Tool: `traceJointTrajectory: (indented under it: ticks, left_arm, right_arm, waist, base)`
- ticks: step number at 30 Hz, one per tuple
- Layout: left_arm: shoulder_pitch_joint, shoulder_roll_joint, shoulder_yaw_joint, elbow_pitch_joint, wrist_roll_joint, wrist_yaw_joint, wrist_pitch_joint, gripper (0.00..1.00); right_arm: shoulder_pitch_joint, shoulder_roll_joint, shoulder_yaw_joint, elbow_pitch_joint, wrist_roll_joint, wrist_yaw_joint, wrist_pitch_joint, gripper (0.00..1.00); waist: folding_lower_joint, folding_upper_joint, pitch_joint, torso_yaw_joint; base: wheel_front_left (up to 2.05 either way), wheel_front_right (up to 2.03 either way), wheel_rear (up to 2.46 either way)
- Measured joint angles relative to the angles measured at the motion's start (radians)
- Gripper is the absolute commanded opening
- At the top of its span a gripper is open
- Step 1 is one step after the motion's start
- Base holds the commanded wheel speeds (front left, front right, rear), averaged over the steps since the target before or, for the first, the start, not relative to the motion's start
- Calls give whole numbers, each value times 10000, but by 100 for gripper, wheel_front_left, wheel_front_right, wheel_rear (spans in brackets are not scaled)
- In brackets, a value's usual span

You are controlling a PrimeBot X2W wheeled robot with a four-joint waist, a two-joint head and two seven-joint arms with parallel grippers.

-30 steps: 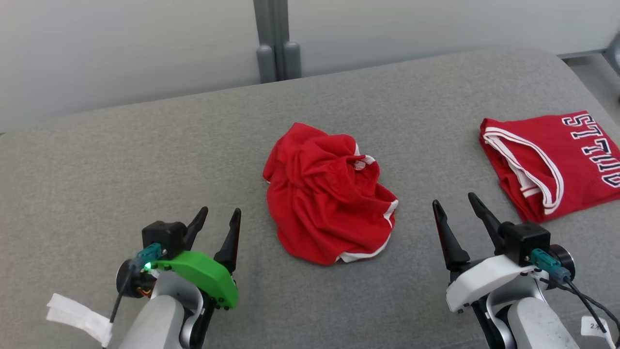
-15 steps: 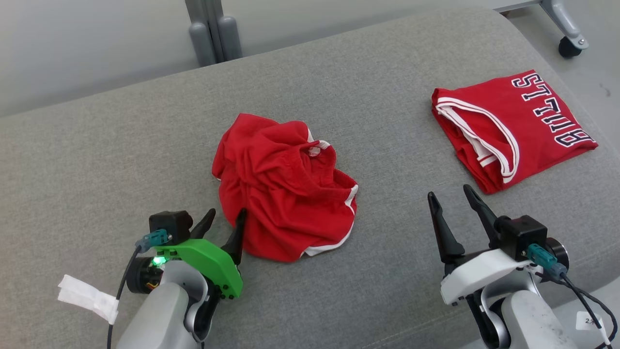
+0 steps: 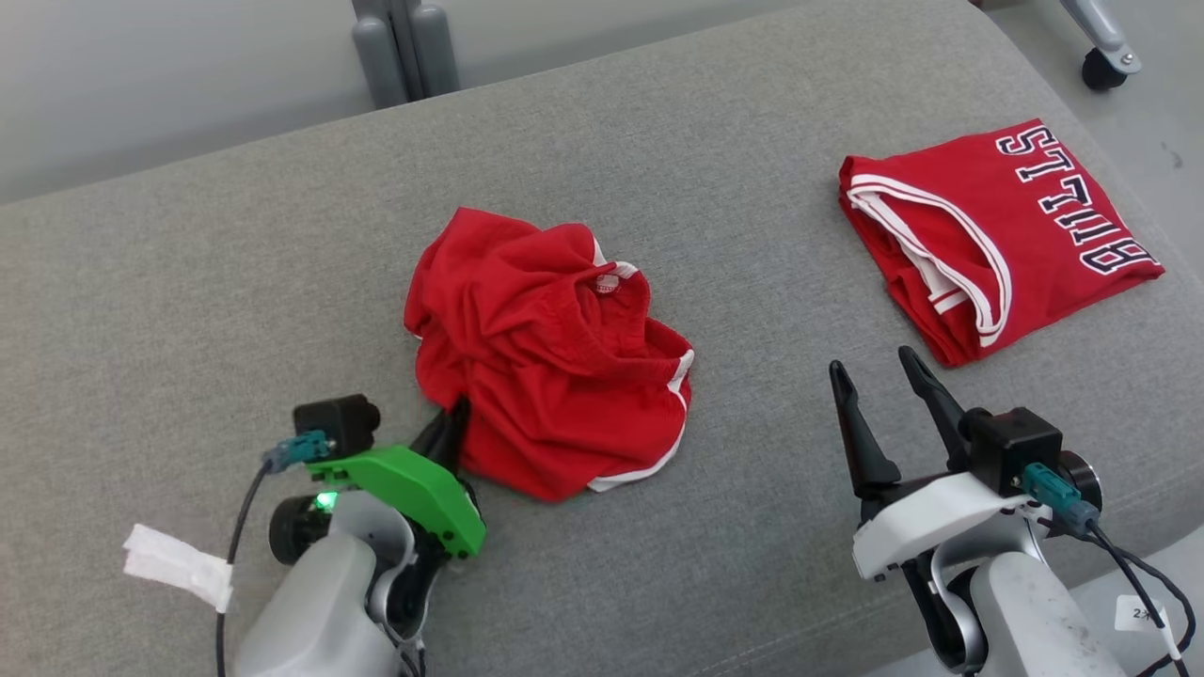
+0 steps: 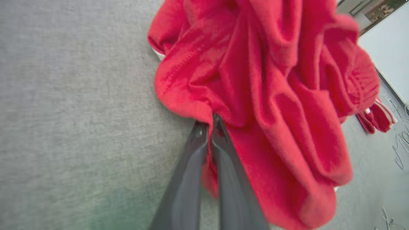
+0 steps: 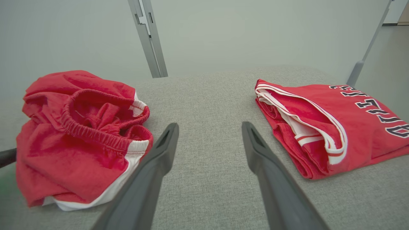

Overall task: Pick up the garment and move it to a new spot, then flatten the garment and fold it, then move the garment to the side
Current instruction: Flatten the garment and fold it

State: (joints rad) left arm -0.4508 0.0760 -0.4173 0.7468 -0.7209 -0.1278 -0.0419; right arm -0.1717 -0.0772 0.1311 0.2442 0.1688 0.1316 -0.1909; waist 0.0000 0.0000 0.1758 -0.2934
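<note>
Left wrist view: the left claw (image 4: pixel 209 120), wide a moment ago, now pinches the garment (image 4: pixel 262 95) edge, so lifting may begin.

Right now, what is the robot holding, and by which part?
The left fingers pinch the crumpled red garment by its near left edge; the right fingers hold nothing.

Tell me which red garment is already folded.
The lettered jersey on the right: it lies flat and squared, while the shorts in the middle are a crumpled heap.
</note>
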Motion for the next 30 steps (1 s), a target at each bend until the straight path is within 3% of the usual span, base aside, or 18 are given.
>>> traceJointTrajectory:
  ticks: [6,17,23,29,30]
  left_arm:
    - [-454,242,648,-644,238,150,-1896,0]
    - [-1184,382,1394,-4353,1277,341,-2203,0]
    - [-1356,318,750,-4895,1626,295,-1854,0]
    - [-215,-10,-869,-3599,1135,69,-959,0]
    - [-53,-48,-1154,-3379,1001,46,-803,62]
  right_arm:
    - [17,-10,-167,10,-10,0,-17,100]
    - [100,-10,-142,-2,-17,0,0,100]
    - [198,-8,-107,25,-15,0,33,100]
    - [200,-2,17,40,19,-2,42,100]
    - [199,-17,8,44,31,-2,44,100]
  waist:
    - [0,0,-98,247]
    - [0,0,-536,927]
    - [0,0,-808,1147]
    - [0,0,-870,1236]
    - [0,0,-866,1251]
  base:
    - [0,0,0]
    - [0,0,0]
    - [0,0,0]
    - [0,0,0]
    - [0,0,0]
